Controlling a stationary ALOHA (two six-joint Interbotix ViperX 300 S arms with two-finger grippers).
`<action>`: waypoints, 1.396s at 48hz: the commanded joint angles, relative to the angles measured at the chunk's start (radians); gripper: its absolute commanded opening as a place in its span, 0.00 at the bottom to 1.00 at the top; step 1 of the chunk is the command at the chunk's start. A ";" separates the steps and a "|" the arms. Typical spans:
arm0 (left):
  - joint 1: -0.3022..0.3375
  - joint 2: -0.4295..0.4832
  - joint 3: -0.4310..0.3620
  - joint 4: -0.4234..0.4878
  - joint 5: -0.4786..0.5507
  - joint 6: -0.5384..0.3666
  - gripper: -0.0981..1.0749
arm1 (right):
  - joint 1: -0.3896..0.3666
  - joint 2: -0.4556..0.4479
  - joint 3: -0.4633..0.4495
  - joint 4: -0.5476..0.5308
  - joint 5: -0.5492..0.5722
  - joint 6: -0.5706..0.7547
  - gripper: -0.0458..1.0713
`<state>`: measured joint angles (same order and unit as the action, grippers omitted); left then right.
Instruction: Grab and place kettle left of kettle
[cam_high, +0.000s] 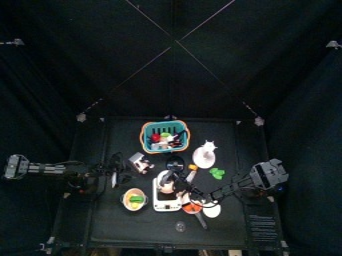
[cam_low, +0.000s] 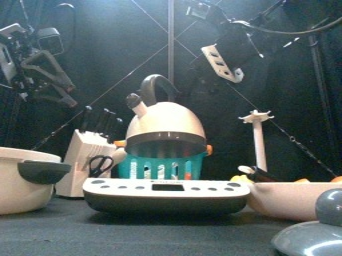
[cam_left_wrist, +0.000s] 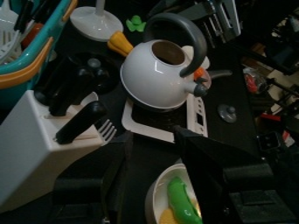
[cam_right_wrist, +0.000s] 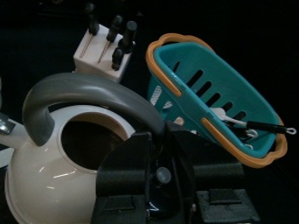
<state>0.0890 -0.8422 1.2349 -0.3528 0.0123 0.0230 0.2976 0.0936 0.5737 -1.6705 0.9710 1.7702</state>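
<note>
A white kettle with a dark arched handle and a dark-tipped white spout is held without a lid above a white scale mid-table. It also shows in the top view, the left wrist view and, close up, the right wrist view. A white upright rack stands behind it to the right and shows in the left wrist view. My left gripper is open and empty, left of the scale by the knife block. My right gripper is part open, holding the kettle's handle above the scale.
A teal basket with an orange rim stands at the back. A white knife block is on the left. A bowl with a green vegetable lies front left. Bowls flank the scale. Small green and orange items lie behind the scale to the right.
</note>
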 joint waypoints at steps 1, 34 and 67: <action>0.005 0.002 -0.020 0.008 -0.005 0.002 0.78 | 0.002 -0.043 -0.026 -0.005 0.003 0.005 0.48; 0.040 0.000 -0.031 0.074 0.046 0.000 0.78 | 0.130 0.195 -0.385 0.066 -0.314 0.006 0.48; 0.040 0.000 -0.018 0.074 0.044 0.000 0.78 | 0.012 0.365 -0.529 0.046 -0.439 0.003 0.48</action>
<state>0.1273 -0.8437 1.2287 -0.2807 0.0614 0.0230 0.3252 0.4832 0.0660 -1.6091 0.5262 1.7717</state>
